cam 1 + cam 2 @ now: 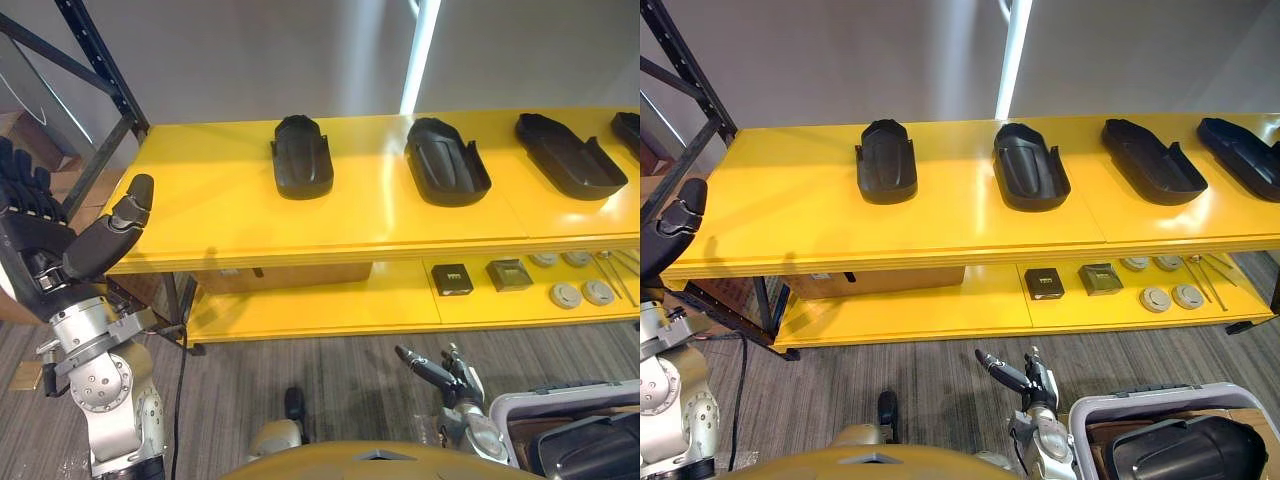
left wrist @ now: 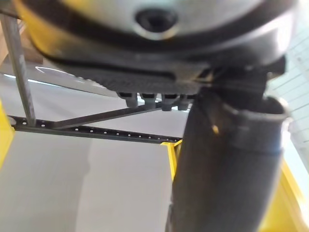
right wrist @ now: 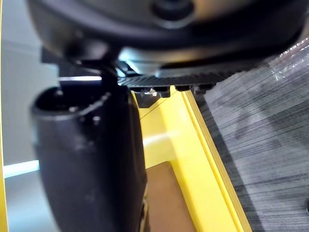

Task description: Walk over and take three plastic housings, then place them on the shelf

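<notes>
Black plastic housing (image 1: 302, 157) lies end-on, upper centre, right of the left hand (image 1: 45, 245), fingers apart, empty.

Shelf (image 1: 220, 215): glossy yellow on both tiers. Plastic housings (image 1: 301, 157): uniform black. Floor (image 1: 330, 375): grey, with a fine streaked weave. Wall (image 1: 240, 60): plain grey. Rack frame (image 1: 103, 60): black. Box (image 1: 290, 277): brown. Bin (image 1: 1076, 420) rim: pale grey.

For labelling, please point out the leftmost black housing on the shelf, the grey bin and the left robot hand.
leftmost black housing (image 1: 302, 158): left eye view, its ribbed middle.
grey bin (image 1: 1076, 415): right eye view, its left rim.
left robot hand (image 1: 40, 240): left eye view, its palm.
</notes>
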### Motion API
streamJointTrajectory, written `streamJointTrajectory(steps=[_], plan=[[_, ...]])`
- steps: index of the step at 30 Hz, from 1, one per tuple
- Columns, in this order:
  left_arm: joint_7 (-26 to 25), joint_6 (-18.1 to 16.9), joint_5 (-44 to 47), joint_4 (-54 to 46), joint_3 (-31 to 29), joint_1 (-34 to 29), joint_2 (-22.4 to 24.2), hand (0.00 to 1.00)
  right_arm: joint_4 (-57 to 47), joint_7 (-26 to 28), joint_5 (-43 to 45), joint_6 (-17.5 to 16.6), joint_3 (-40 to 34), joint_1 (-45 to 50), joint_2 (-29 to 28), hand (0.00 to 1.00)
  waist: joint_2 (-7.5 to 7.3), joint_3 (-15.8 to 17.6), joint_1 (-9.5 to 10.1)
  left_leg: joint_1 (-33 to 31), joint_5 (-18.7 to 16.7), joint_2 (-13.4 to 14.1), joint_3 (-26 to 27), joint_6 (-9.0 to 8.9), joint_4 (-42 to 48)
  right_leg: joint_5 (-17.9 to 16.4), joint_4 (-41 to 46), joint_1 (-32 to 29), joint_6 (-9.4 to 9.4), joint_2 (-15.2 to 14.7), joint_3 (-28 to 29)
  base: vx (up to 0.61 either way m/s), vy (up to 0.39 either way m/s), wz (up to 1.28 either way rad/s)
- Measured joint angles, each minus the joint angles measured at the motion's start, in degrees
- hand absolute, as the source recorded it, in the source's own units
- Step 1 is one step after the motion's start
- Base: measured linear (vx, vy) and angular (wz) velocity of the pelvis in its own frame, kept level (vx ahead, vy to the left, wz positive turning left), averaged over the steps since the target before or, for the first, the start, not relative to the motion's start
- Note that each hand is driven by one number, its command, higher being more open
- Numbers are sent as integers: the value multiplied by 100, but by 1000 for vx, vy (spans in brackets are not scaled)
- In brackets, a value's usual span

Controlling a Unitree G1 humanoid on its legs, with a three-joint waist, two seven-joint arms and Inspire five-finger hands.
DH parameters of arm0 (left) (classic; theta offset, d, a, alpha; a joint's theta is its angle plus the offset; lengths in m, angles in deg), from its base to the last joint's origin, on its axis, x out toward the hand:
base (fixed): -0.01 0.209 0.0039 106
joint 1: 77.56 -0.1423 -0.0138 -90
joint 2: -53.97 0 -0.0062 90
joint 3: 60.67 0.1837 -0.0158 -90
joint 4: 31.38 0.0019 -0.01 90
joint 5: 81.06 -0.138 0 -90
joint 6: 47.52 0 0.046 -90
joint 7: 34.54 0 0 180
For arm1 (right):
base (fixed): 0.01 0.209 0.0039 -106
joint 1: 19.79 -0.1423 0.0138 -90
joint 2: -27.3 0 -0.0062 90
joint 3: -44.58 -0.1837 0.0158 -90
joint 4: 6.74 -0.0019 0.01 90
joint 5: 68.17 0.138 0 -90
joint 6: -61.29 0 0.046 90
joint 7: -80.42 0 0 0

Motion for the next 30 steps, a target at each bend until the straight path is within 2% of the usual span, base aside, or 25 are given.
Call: streamJointTrajectory(steps=[3, 6, 8, 10, 12, 15, 20, 23, 26, 30], plan=[[-1, 127, -97, 4, 252, 69, -49, 100, 277, -28, 38, 118, -64, 81, 0, 100, 0, 0, -2, 11, -5, 2, 23, -4, 0, 1, -1, 0, 2, -1, 22, 0, 0, -4], [139, 639, -641, 36, 529, 177, -353, 100, 613, -162, 24, 430, -204, 172, -5, 100, 1, 0, -13, 11, -9, 13, 59, -9, 0, 1, -1, -19, 1, 2, 50, -1, 0, -7], [406, 1129, -1127, 190, 796, 414, -765, 100, 747, -246, 119, 676, -497, 199, 10, 100, 0, -1, -21, 9, -25, 37, 130, -1, -1, 6, 2, -82, 6, 4, 157, -7, -1, -19], [620, 1467, -1443, 452, 963, 699, -1159, 100, 790, -278, 157, 848, -657, 225, 11, 100, -3, 1, -64, 15, -49, 43, 148, 27, 0, 4, 2, -88, 10, 1, 175, -1, 0, -10], [843, 1906, -1801, 1164, 1000, 1160, -1688, 100, 794, -288, 161, 1111, -746, 226, 1, 100, -6, -1, -216, 45, -78, 65, 207, 33, -1, -13, -6, -91, 27, -3, 237, 18, -8, -14], [927, 2330, -1918, 1919, 992, 1565, -2103, 100, 794, -272, 156, 1303, -788, 288, 1, 100, -26, -8, -286, 138, -134, 82, 380, -20, -1, -19, -27, -90, 22, -7, 380, 40, -13, -30], [1178, 2633, -2069, 2623, 1048, 2297, -2879, 100, 826, -229, 157, 1523, -934, 334, -10, 100, -31, -8, -281, 178, -154, 76, 440, -46, 0, 30, -100, -34, 59, -11, 450, 81, -25, -6], [1425, 2762, -2085, 3084, 1354, 2891, -3432, 100, 839, -202, 158, 1535, -999, 277, -16, 100, -32, -7, -260, 302, -186, 77, 479, -90, 0, -4, -104, 64, 40, -13, 478, 64, -35, -7], [1733, 2765, -2086, 3401, 1711, 3460, -3714, 100, 843, -138, 158, 1530, -1089, 191, -20, 100, -21, -3, -280, 345, -206, 91, 485, -118, 0, -33, -105, 101, 17, -5, 479, 31, -39, -3], [2153, 2762, -2035, 3855, 2205, 4202, -3832, 100, 897, -131, 159, 1528, -1131, 92, -21, 100, 0, 9, -314, 416, -234, 93, 558, -145, -1, -47, -104, 130, -5, -14, 520, 4, -17, -9]])
